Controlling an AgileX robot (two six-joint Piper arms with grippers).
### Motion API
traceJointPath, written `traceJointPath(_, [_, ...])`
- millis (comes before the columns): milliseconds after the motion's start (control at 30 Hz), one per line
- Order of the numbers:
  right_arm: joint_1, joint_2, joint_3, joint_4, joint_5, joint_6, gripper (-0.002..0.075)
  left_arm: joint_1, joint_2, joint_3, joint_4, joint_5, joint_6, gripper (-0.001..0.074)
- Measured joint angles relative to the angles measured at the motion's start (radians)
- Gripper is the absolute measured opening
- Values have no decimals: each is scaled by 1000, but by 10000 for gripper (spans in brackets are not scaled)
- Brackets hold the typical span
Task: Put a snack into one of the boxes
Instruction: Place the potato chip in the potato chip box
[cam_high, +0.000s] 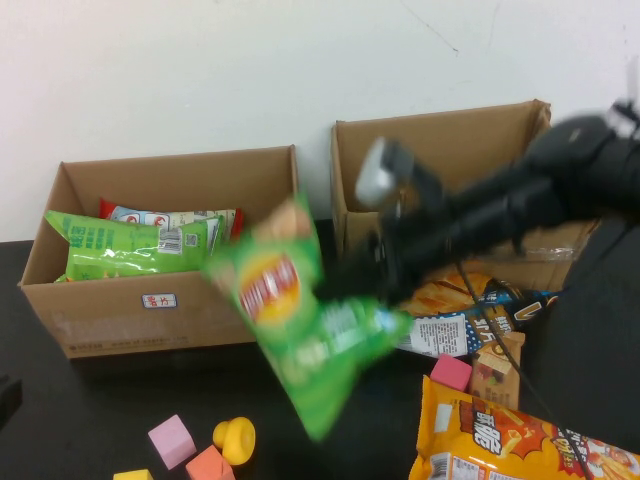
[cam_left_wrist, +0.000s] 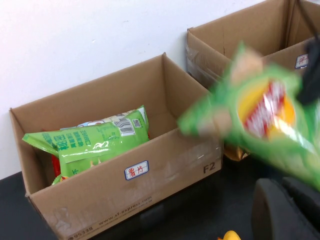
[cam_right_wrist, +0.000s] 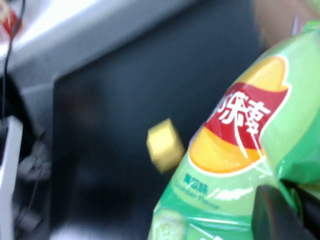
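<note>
My right gripper (cam_high: 365, 290) is shut on a green chips bag (cam_high: 295, 320) with a red and yellow logo. It holds the bag in the air in front of the gap between two open cardboard boxes. The bag also shows in the left wrist view (cam_left_wrist: 265, 115) and the right wrist view (cam_right_wrist: 240, 150), where one dark finger (cam_right_wrist: 272, 215) presses on it. The left box (cam_high: 160, 310) holds a green snack bag (cam_high: 130, 245) and other packets. The right box (cam_high: 440, 140) stands behind the arm. My left gripper (cam_left_wrist: 292, 200) is shut and empty, high over the black table near the left box (cam_left_wrist: 165, 170).
Several snack packets (cam_high: 470, 300) lie in front of the right box, and an orange bag (cam_high: 500, 440) lies at the front right. Pink (cam_high: 170, 440), yellow (cam_high: 235, 438) and orange (cam_high: 208, 465) blocks sit at the front, with another pink block (cam_high: 452, 372) to the right.
</note>
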Motion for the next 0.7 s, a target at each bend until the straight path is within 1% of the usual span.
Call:
traceJointPath(133, [0,-47,-121,119,-39,-57,16,0,0,0,0,0,0,-1])
traceJointPath(200, [7,-45,-215,176,-106,-94,15,0,0,0,0,0,0,-1])
traceJointPath(300, [26,-10,-372,197,-231,-129,15,0,0,0,0,2,0,-1])
traceJointPath(400, [46,73,-518,212,-320,-141,15,0,0,0,0,2,0,-1])
traceJointPath(567, [76,301,-733,211,-380,-145,16,0,0,0,0,2,0,-1])
traceJointPath(633, [83,384,-781,182,-389,-136,47,0,0,0,4,2,0,-1])
traceJointPath(667, [84,421,-799,149,-389,-114,91,0,0,0,7,2,0,-1])
traceJointPath(700, [84,453,-811,104,-384,-74,158,0,0,0,9,2,0,-1])
